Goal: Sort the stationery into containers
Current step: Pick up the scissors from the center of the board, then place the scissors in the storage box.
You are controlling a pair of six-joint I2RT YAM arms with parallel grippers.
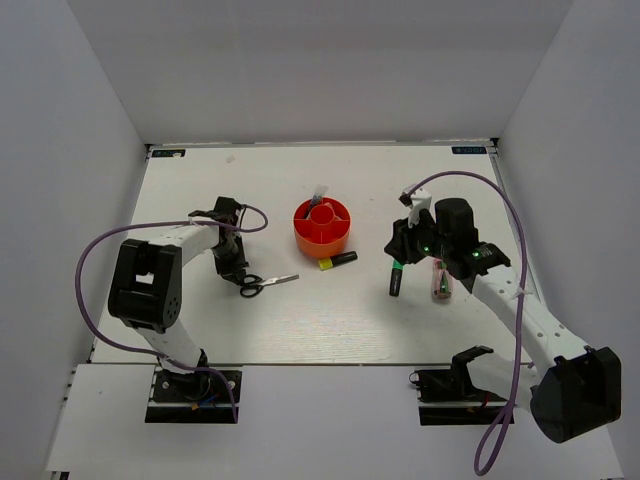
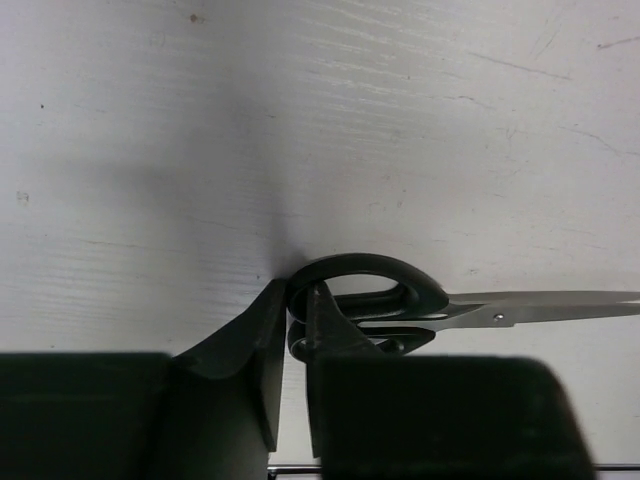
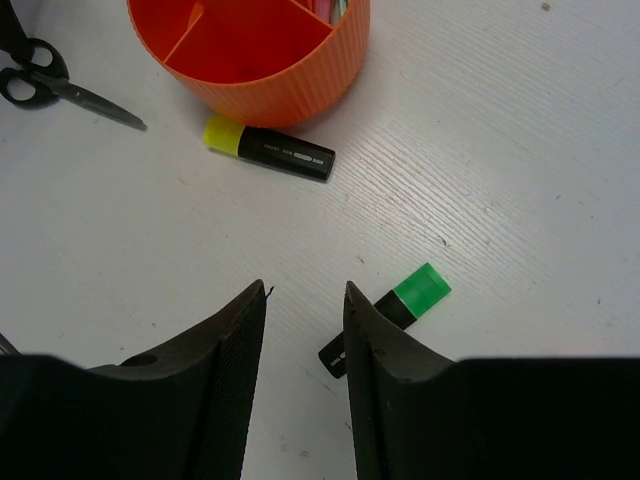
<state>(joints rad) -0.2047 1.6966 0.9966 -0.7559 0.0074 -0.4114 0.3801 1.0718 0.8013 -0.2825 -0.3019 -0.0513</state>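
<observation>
The black-handled scissors (image 1: 270, 283) lie on the table, blades pointing right. My left gripper (image 1: 243, 277) is shut on a handle loop of the scissors (image 2: 372, 288), which sits pinched between the fingertips of the gripper (image 2: 297, 297). The red-orange organizer (image 1: 322, 228) stands mid-table with items upright in its back compartments. A yellow-capped black marker (image 1: 338, 261) lies just in front of it. My right gripper (image 3: 305, 290) is open and empty above the table. A green-capped black marker (image 3: 408, 300) lies partly behind its right finger (image 3: 385, 370). A pink pouch (image 1: 440, 281) lies to the right.
White walls enclose the table on the left, back and right. The right wrist view also shows the organizer (image 3: 255, 60), the yellow-capped marker (image 3: 270, 150) and the scissors (image 3: 50, 85) at the far left. A purple cable loops beside each arm.
</observation>
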